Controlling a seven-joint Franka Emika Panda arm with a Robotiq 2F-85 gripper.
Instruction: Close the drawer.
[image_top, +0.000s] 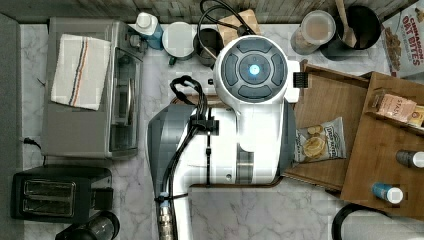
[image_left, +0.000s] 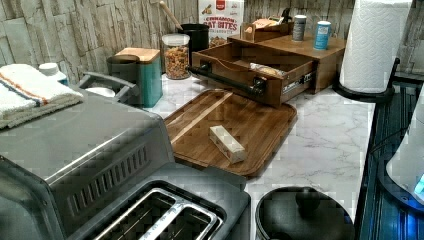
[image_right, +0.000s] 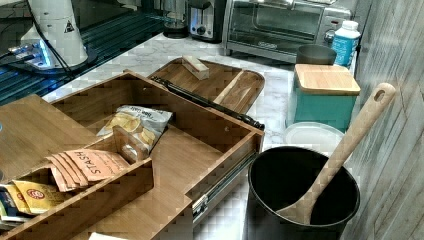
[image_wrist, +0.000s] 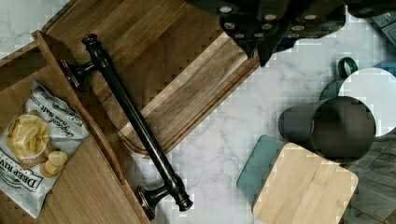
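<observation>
Drawer (image_right: 180, 150): stood pulled open, chip bag (image_right: 135, 122) inside.
Tool (image_wrist: 275, 28): hovered above, finger state unclear.
Next: likely push handle (image_wrist: 135, 123) inward.

In the top view the white Franka arm (image_top: 235, 130) stretches up the picture from its cabled base at the lower edge, its round wrist cap (image_top: 254, 70) (blue light lit at its middle) facing the camera. In the wrist view the dark gripper (image_wrist: 268, 23) body crosses the picture's edge.
</observation>
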